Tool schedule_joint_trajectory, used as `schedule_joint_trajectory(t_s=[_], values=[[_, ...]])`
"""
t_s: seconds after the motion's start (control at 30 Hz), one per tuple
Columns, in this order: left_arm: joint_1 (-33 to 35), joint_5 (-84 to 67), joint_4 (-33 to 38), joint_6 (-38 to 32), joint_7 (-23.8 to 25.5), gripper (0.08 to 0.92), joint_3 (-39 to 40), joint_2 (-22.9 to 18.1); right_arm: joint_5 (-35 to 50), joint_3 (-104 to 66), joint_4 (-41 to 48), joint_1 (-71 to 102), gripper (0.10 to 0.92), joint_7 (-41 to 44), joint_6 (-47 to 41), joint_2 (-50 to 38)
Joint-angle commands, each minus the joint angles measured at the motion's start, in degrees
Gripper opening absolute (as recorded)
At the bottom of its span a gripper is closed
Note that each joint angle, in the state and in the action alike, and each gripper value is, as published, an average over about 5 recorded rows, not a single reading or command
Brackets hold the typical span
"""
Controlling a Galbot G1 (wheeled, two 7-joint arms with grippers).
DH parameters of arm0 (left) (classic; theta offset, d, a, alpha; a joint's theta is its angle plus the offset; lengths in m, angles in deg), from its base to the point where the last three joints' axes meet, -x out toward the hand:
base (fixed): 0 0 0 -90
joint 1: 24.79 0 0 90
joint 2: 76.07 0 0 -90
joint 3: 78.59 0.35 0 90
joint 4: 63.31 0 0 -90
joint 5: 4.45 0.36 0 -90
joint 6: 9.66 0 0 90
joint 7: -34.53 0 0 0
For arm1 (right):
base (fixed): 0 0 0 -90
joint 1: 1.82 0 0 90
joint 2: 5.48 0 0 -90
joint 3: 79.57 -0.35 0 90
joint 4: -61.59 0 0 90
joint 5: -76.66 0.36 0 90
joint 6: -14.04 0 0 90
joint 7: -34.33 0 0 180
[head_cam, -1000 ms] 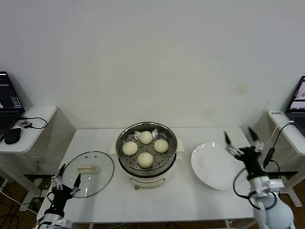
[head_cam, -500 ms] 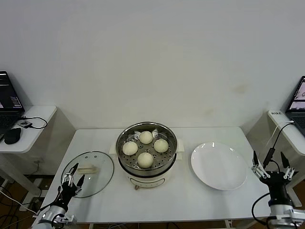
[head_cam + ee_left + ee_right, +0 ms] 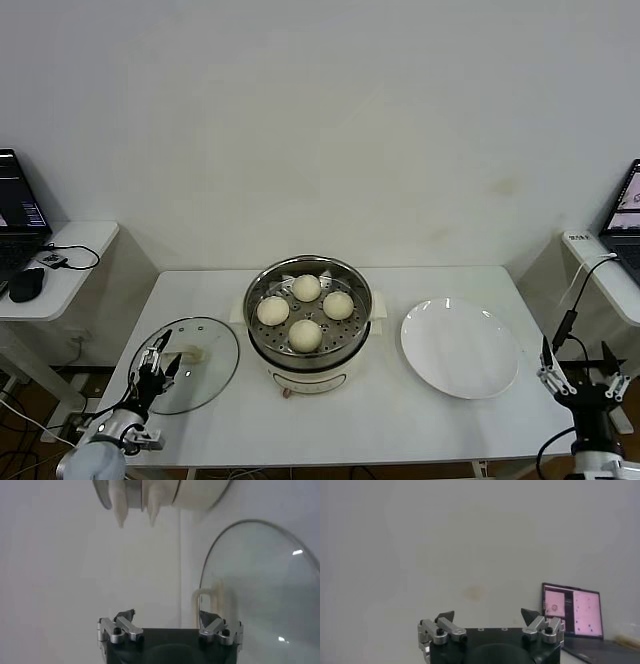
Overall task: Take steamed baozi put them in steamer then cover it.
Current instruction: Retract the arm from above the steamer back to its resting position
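Observation:
Several cream-white baozi point(image 3: 305, 334) sit on the perforated tray inside the steel steamer point(image 3: 258, 335) at the table's middle. The steamer's base shows far off in the left wrist view point(image 3: 200, 490). The glass cover point(image 3: 205, 380) lies flat on the table left of the steamer, cream handle point(image 3: 186, 353) up; it also shows in the left wrist view point(image 3: 260, 590). My left gripper point(image 3: 158, 362) is open and empty over the cover's left edge, and it shows in its own view point(image 3: 167, 617). My right gripper point(image 3: 583, 368) is open and empty, beyond the table's right front corner.
An empty white plate point(image 3: 460, 347) lies right of the steamer. Side tables with laptops stand at far left point(image 3: 20, 205) and far right point(image 3: 625, 210). The right wrist view shows my right gripper point(image 3: 488, 616), the wall and a laptop point(image 3: 572, 617).
My right gripper has dropped from beside the plate to beyond the table's right front corner. My left gripper has moved down and in to the cover's left edge.

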Motion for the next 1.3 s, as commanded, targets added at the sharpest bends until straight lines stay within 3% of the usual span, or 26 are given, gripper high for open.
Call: schedule_joint_trajectory(t_s=[0.03, 0.8, 1.3], values=[[-5.94, 0.76, -6.43, -0.16, 0.99, 0.823, 0.89, 0.59, -0.66, -0.64, -0.03, 1.16, 0.823, 0.1, 0.35, 0.89], [-8.61, 1.08, -9.29, -0.45, 2.13, 0.796, 1.96, -0.78, -1.78, 0.25, -0.13, 1.55, 0.823, 0.57, 1.26, 1.21], [-8.47, 0.21, -9.97, -1.51, 1.09, 0.376, 2.11, -1.23, -2.92, 0.17, -1.43, 1.49, 0.823, 1.49, 1.73, 0.82]])
